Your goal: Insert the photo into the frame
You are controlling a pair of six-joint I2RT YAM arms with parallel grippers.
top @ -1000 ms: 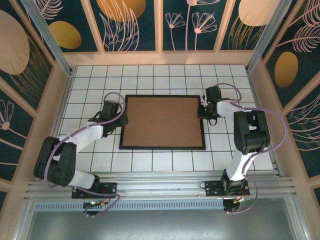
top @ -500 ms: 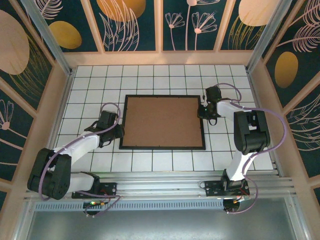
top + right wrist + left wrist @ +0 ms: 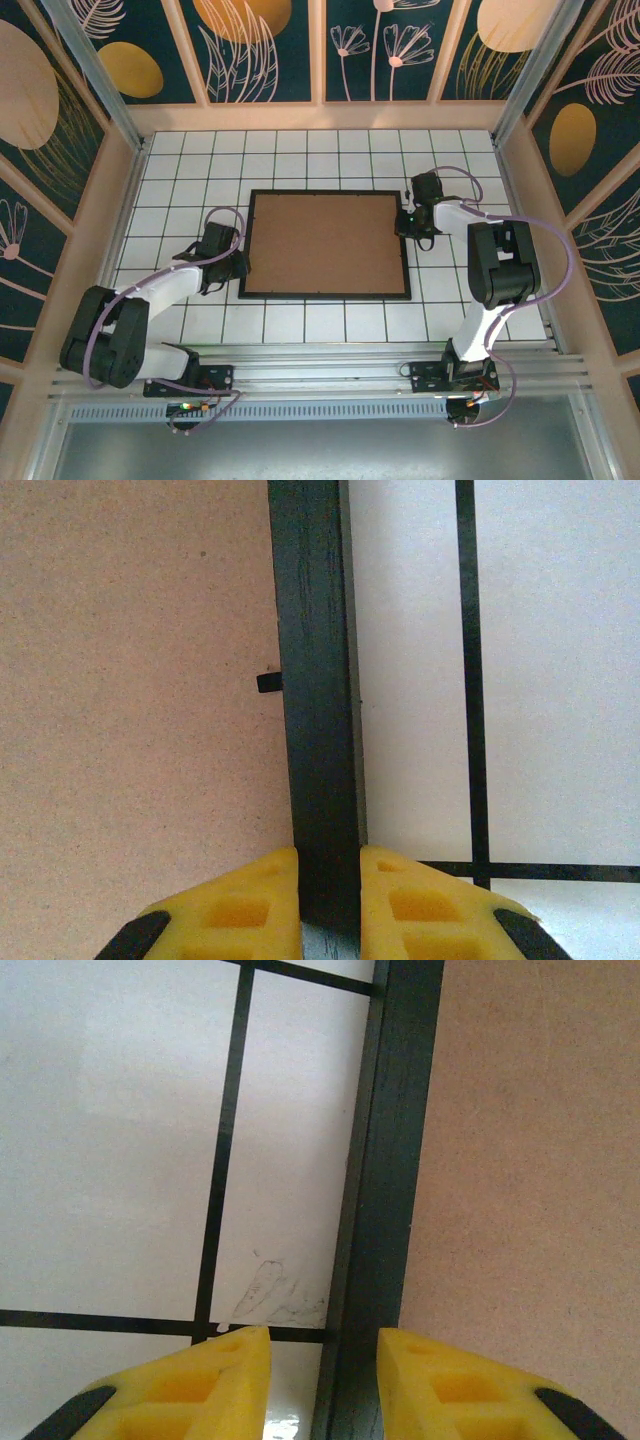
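**Position.** The frame lies flat at the middle of the tiled tabletop, back side up. The brown backing board sits inside its moulding. Whether the photo lies beneath that board cannot be told.

**Orientation.** The long axis runs left to right across the tabletop. The short rails face the two arms.

**Jaws.**
- The right gripper is clamped on the right short rail, both yellow pads pressed against the black moulding. It sits just short of a small retaining tab.
- The left gripper straddles the left short rail with its jaws partly open. A gap shows on the outer side, and nothing is gripped.

**Handling (judgement).**
- The moulding looks thin, stiff and light.
- It should lift level only when held on opposite rails near mid-length.
- The narrow, smooth rail offers little pad contact and may slip or twist under a one-sided lift.
- The board is probably loose and could drop out if the frame is tilted.
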